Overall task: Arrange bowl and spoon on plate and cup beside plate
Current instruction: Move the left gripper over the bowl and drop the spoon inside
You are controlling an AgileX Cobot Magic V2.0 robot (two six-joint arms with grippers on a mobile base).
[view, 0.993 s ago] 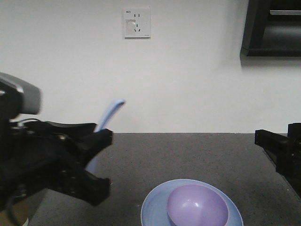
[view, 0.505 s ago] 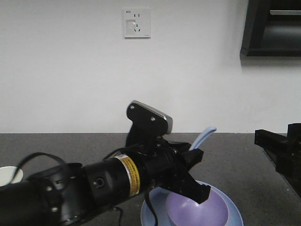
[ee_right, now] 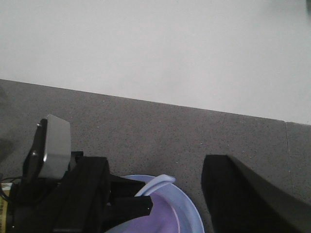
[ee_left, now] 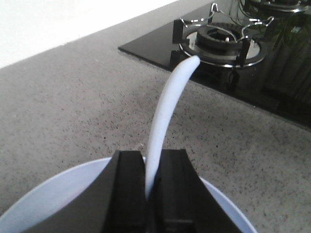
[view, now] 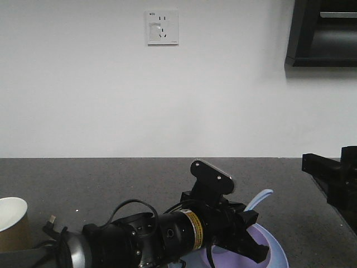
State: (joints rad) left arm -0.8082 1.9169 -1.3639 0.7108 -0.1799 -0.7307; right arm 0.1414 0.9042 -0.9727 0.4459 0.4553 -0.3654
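1. Bowl [ee_right: 163, 223]: sits on plate [ee_right: 187, 208], toward the near edge of the surface [view: 139, 178], right of centre. Step judged done.
2. Spoon [ee_left: 167, 102]: handle clamped in left hand [ee_left: 151, 167], fingers tight on both sides. Handle tip points up and away over the plate's far rim. Scoop end is hidden under the hand, so contact w/ bowl or plate cannot be told. Step judged in progress: spoon is over the plate, not yet let go.
3. Cup [view: 11, 223]: upright on the near-left part of the surface, well apart from the plate, untouched. Step judged not started.
4. Right hand [view: 333, 178]: hangs by the right edge of the surface w/ nothing seen in it. Fingers are only partly in view, but are plainly open.
5. Remaining, est.: release spoon on plate, then bring cup just beside plate.
6. Surface: dark grey speckled stone, matt. A black glass gas hob [ee_left: 218, 39] w/ metal pan supports is set into it, beyond the plate in the left wrist view.
7. Room: plain white wall [view: 83, 84] behind the far edge, w/ white socket [view: 162, 27]. Dark cabinet [view: 321, 33] at top right.
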